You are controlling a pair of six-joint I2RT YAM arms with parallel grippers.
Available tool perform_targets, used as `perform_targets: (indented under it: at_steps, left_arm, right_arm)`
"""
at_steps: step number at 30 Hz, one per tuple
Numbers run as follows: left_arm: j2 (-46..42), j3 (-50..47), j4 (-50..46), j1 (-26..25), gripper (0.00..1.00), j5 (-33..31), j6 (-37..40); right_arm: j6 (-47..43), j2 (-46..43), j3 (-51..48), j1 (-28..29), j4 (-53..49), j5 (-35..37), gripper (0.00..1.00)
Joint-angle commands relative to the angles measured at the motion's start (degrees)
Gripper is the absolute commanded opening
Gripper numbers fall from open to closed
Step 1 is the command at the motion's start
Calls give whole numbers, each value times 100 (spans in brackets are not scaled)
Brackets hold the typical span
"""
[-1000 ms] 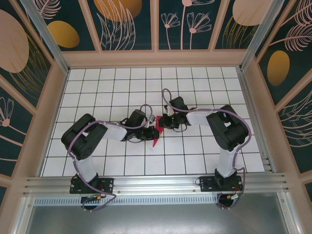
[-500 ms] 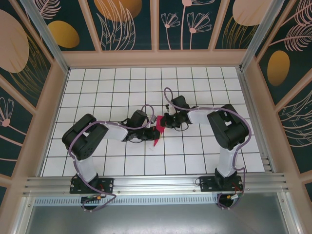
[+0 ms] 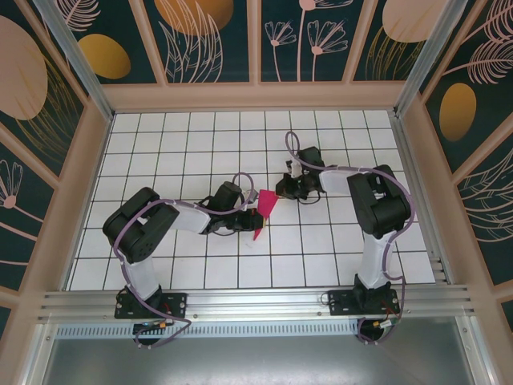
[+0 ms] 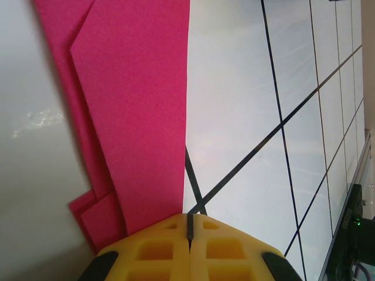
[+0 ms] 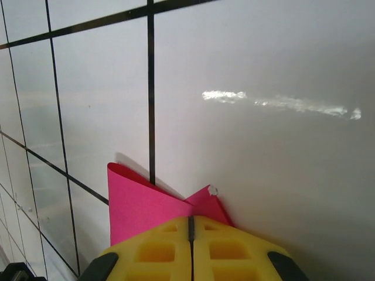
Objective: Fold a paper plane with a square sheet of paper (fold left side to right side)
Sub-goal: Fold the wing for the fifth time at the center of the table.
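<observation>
Folded paper [image 4: 140, 117] vivid magenta-pink; table [image 3: 160, 152] white with thin black grid lines.

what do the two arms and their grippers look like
Both the left arm and right arm alternate bulky black joints with white links, on black bases. A lilac cable loops along each. The left gripper and right gripper have yellow fingers with moulded rectangular recesses and black corners.

One pink paper [image 3: 264, 207] out there, seemingly a single folded piece. Two arms: a left arm [image 3: 148, 228], a right arm [image 3: 375, 207]. One tiled table [image 3: 160, 136].
</observation>
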Motion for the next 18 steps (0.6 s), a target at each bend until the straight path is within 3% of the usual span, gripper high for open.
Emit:
perform_targets:
  at_steps: [1,9,18]
  left_arm:
    - [356,-310,-937,-96,5,-321,6]
    - [150,-162,-918,-110,5,-307,-51]
    - [160,-86,-1009,-108,5,-418,-45]
  right_arm:
    - [-282,104,202,-299,-94,865,8]
    - [-211,-1295,-310,-207,-157,1229,11]
    - [473,-1972,-1225,830,248,960,12]
